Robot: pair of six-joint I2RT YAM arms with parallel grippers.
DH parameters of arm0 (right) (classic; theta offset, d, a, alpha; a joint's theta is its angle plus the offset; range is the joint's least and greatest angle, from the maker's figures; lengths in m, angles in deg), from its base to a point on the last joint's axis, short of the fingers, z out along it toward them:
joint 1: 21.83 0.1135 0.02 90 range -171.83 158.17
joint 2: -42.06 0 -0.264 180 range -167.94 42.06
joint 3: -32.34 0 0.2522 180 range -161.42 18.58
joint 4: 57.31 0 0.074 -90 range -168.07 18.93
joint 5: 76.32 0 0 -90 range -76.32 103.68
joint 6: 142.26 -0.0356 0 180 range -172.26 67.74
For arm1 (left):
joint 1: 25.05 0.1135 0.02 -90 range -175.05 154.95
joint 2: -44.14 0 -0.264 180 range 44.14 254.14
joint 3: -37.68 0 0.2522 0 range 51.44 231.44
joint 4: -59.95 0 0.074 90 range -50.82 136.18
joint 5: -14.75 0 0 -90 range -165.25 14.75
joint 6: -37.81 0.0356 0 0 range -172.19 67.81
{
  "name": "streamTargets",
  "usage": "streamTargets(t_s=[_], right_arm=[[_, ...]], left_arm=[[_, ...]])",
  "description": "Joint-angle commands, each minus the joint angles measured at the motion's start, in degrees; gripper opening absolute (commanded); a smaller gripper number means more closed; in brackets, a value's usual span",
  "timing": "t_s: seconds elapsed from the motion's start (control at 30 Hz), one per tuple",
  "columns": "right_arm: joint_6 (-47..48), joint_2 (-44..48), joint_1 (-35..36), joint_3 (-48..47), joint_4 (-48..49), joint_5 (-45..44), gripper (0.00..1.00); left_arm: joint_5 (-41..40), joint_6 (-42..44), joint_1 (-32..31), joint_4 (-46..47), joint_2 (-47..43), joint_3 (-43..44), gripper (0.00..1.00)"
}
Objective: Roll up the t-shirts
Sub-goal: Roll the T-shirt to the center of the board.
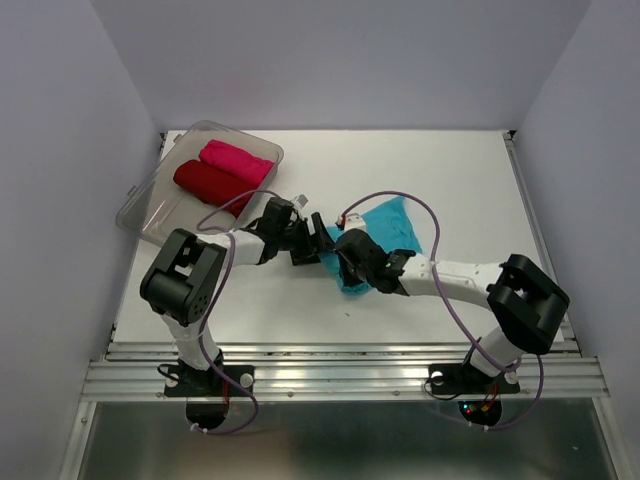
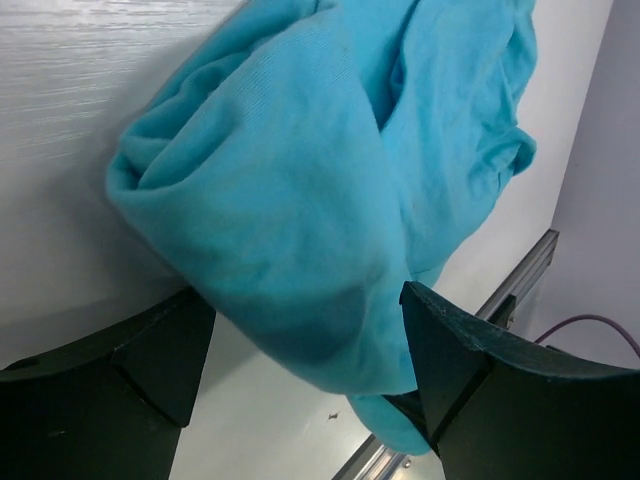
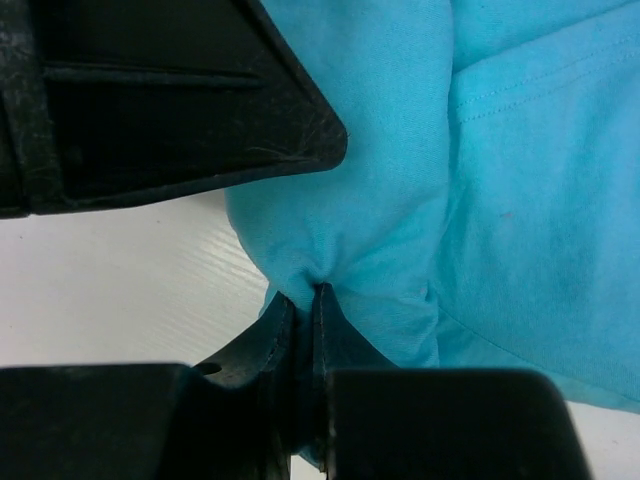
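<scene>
The blue shirt [image 1: 395, 225] lies half-rolled on the worktop [image 1: 450, 170] between the 2 hands, the right hand [image 3: 318, 300] pinching 1 fold, the left hand [image 2: 305, 335] gaping wide around the bundle, so the next move likely calls for closing and rolling onward.

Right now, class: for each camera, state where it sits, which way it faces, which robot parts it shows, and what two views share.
Top external: above and behind the robot, looking down at the table; both arms show.
Left wrist: on the left arm, facing the turquoise t-shirt between the open left jaws.
Right wrist: on the right arm, close on cloth pinched in the shut right jaws.
Shared: all three show that t-shirt.
</scene>
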Motion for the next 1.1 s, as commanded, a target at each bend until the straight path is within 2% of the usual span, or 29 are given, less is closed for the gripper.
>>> streamTargets(t_s=[0.0, 0.07, 0.13, 0.17, 0.2, 0.27, 0.3, 0.33, 0.4, 0.5, 0.6, 0.87, 1.07], right_arm=[[-0.9, 3.2, -0.5, 0.7, 2.8, 0.7, 0.01], [-0.9, 3.7, -0.5, 1.4, 2.9, 1.2, 0.01], [-0.7, 4.3, -0.5, 1.7, 2.7, 1.3, 0.01], [-0.6, 4.3, -0.5, 2.1, 2.5, 1.4, 0.01], [-0.6, 4.4, -0.5, 2.2, 2.3, 1.5, 0.01], [-0.3, 4.3, -0.5, 2.2, 1.2, 1.4, 0.08], [0.7, 4.2, -0.5, 1.6, -0.4, 0.9, 0.21], [0.7, 4.0, -0.5, 0.7, -2.1, 0.6, 0.31], [0.5, 4.1, -0.5, -0.8, -6.1, -0.8, 0.61], [1.6, 4.3, 0.7, -3.9, -9.8, -3.8, 0.79], [2.8, 4.1, 2.3, -5.9, -12.2, -6.3, 0.86], [5.5, 1.2, 8.7, -9.3, -16.3, -13.4, 0.88], [6.2, -4.1, 12.2, -10.3, -16.2, -19.7, 0.93]], left_arm=[[0.3, -2.5, -0.9, 5.5, 1.3, -0.8, 0.86], [-0.6, -2.6, -1.1, 5.5, 2.4, -0.2, 0.81], [-1.2, -2.6, -1.2, 5.5, 3.6, 0.7, 0.73], [-1.3, -2.6, -1.3, 5.2, 3.9, 1.2, 0.58], [-1.5, -2.6, -1.3, 4.7, 4.5, 1.6, 0.48], [-1.5, -2.0, -1.4, 2.7, 4.4, 2.3, 0.27], [-1.6, -1.4, -1.5, 1.4, 4.3, 3.1, 0.04], [-1.6, -1.2, -1.5, 0.3, 3.8, 3.4, 0.00], [-2.2, -0.7, -1.6, -3.3, 3.0, 4.2, 0.00], [-4.0, -0.5, -2.0, -8.2, 1.4, 5.4, 0.00], [-5.6, -1.0, -2.7, -11.9, 0.1, 6.6, 0.00], [-7.5, -3.6, -3.8, -17.0, -1.3, 9.4, 0.00], [-7.4, -4.5, -3.8, -19.0, -0.6, 10.7, 0.00]])
